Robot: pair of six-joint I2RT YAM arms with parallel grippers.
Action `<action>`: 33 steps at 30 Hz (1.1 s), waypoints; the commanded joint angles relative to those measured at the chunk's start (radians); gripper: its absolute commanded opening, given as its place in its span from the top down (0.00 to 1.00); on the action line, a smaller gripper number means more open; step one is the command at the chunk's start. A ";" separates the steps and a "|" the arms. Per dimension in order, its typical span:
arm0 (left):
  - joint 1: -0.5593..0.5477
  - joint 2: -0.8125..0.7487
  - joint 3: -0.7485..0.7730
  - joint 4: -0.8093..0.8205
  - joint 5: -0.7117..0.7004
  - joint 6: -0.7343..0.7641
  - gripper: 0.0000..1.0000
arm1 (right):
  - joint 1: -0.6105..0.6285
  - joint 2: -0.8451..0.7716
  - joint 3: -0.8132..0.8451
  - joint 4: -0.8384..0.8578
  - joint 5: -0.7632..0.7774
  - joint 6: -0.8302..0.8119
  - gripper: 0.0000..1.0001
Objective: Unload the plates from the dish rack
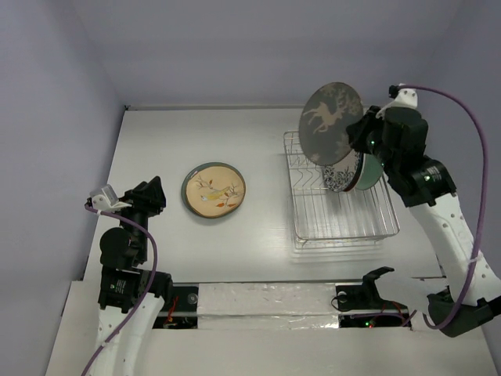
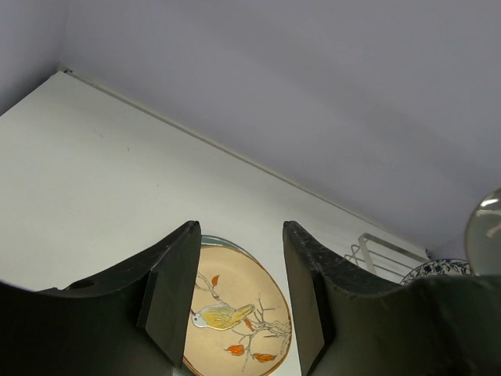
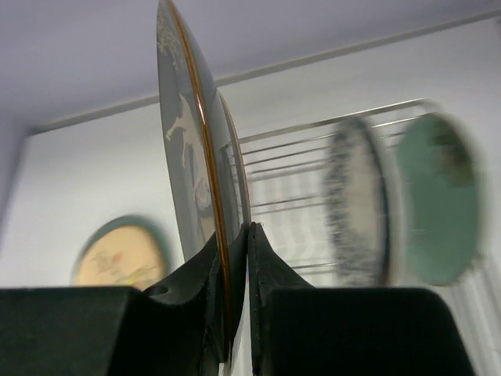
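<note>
My right gripper (image 1: 358,133) (image 3: 233,236) is shut on the rim of a dark deer-patterned plate (image 1: 332,124) (image 3: 190,149), held upright above the back of the silver wire dish rack (image 1: 344,223) (image 3: 305,133). Two plates stand on edge in the rack: a white one with a black floral pattern and a teal one (image 1: 374,172) (image 3: 438,200). A tan bird-painted plate (image 1: 214,190) (image 2: 235,313) lies flat on the table left of the rack. Near that plate, on its left, my left gripper (image 1: 154,196) (image 2: 239,294) is open and holds nothing.
The white table (image 1: 258,133) ends at a back wall and a left wall. The rack's corner (image 2: 383,254) shows at the right of the left wrist view. A black fixture (image 1: 366,288) sits at the near edge between the arm bases.
</note>
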 commanded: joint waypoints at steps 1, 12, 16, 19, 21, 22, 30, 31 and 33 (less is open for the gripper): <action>0.002 0.009 0.016 0.061 0.004 0.000 0.57 | 0.079 0.000 -0.106 0.394 -0.259 0.224 1.00; 0.002 0.032 0.019 0.057 0.004 0.000 0.57 | 0.335 0.304 -0.238 0.864 -0.311 0.514 1.00; 0.002 0.040 0.019 0.054 0.004 0.000 0.57 | 0.361 0.436 -0.276 1.045 -0.326 0.601 1.00; 0.002 0.040 0.019 0.055 0.004 0.000 0.57 | 0.384 0.493 -0.281 1.088 -0.320 0.633 1.00; 0.002 0.044 0.019 0.057 0.004 0.000 0.57 | 0.402 0.545 -0.282 1.104 -0.320 0.653 1.00; 0.002 0.046 0.019 0.057 0.004 -0.001 0.57 | 0.403 0.560 -0.285 1.127 -0.320 0.659 1.00; 0.002 0.055 0.019 0.057 0.004 -0.001 0.57 | 0.422 0.709 -0.327 1.242 -0.302 0.773 1.00; 0.002 0.056 0.019 0.057 0.004 0.000 0.57 | 0.432 0.717 -0.330 1.237 -0.294 0.779 1.00; 0.002 0.056 0.019 0.057 0.004 -0.001 0.57 | 0.432 0.730 -0.328 1.218 -0.283 0.784 1.00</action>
